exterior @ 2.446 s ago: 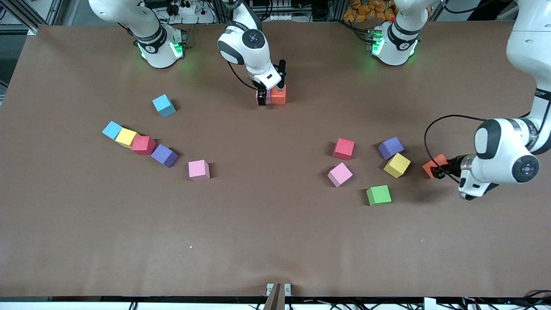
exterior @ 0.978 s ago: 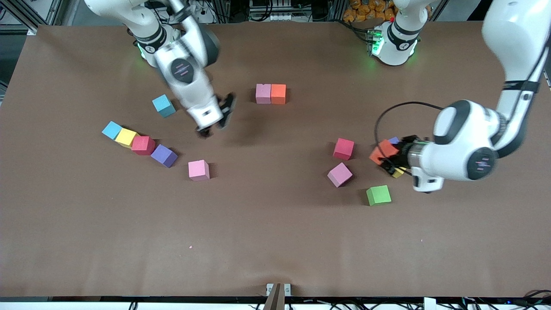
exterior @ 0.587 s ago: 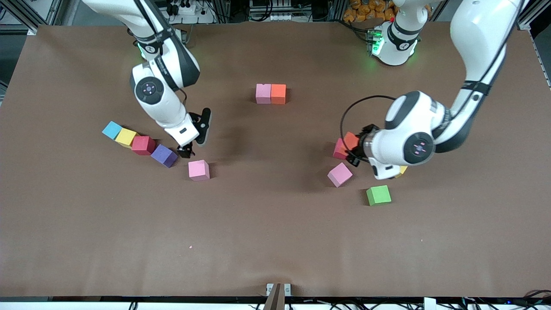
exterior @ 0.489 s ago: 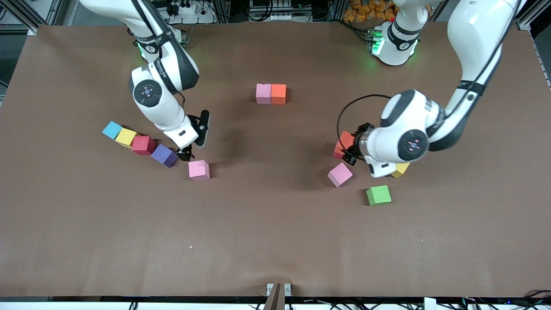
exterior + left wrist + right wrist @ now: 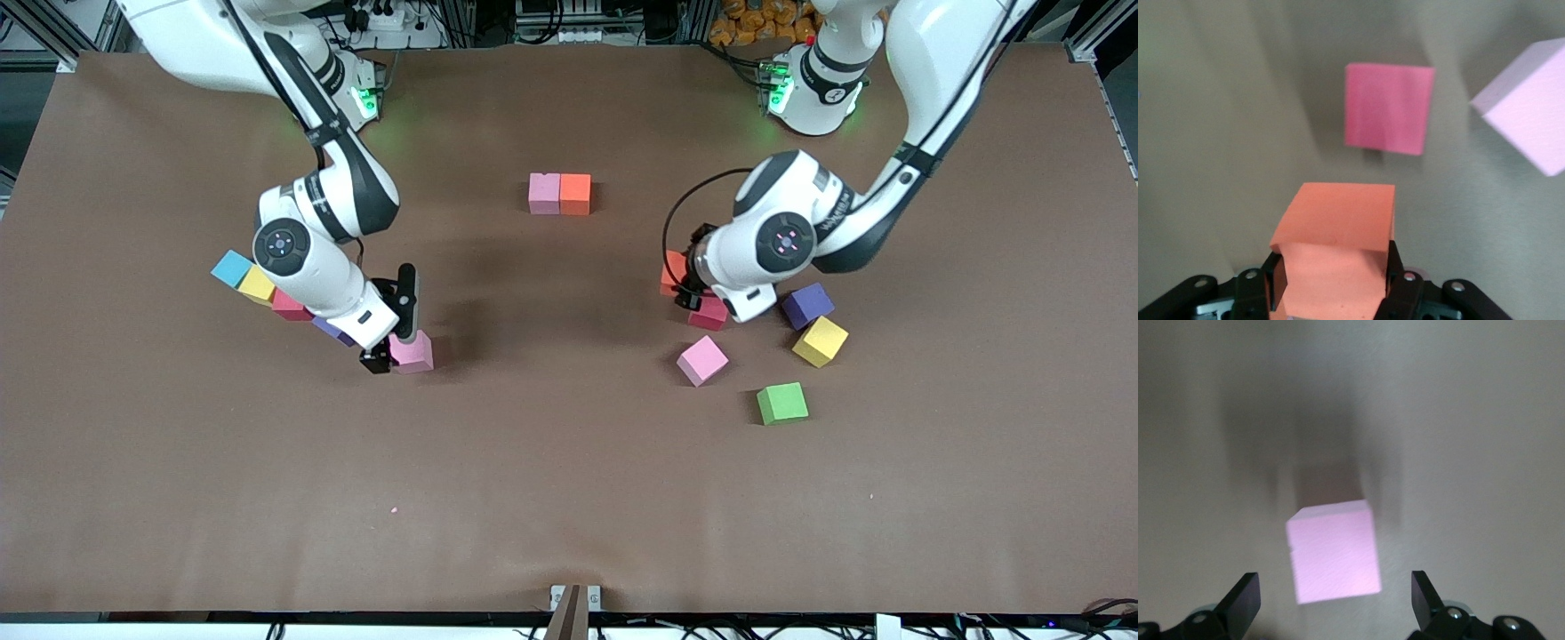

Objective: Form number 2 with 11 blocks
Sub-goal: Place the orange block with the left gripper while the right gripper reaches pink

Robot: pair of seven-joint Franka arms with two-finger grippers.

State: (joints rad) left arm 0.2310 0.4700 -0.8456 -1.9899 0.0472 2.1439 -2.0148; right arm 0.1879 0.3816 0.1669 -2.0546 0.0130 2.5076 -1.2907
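Orange block (image 5: 1335, 257) sits clamped in the left gripper (image 5: 683, 283), up over a red block (image 5: 710, 315). Right gripper (image 5: 1336, 600) hovers well above a pink block (image 5: 1333, 552) on the table, fingers wide and not touching it.

This is a robotics laboratory, not a home or a shop. Two white robot arms with black joints are fixed on round bases with green lights (image 5: 805, 84) at one edge of a wide table covered with plain brown matte sheet (image 5: 569, 498). Past that edge stand silver aluminium frame profiles (image 5: 53, 22), a white power strip with black plugs (image 5: 378, 16) and many loose black cables (image 5: 711, 49). Small coloured foam cubes (image 5: 782, 403) lie scattered on the sheet, like test objects. A small grey metal bracket (image 5: 574, 597) sits at the table edge nearest the front camera.
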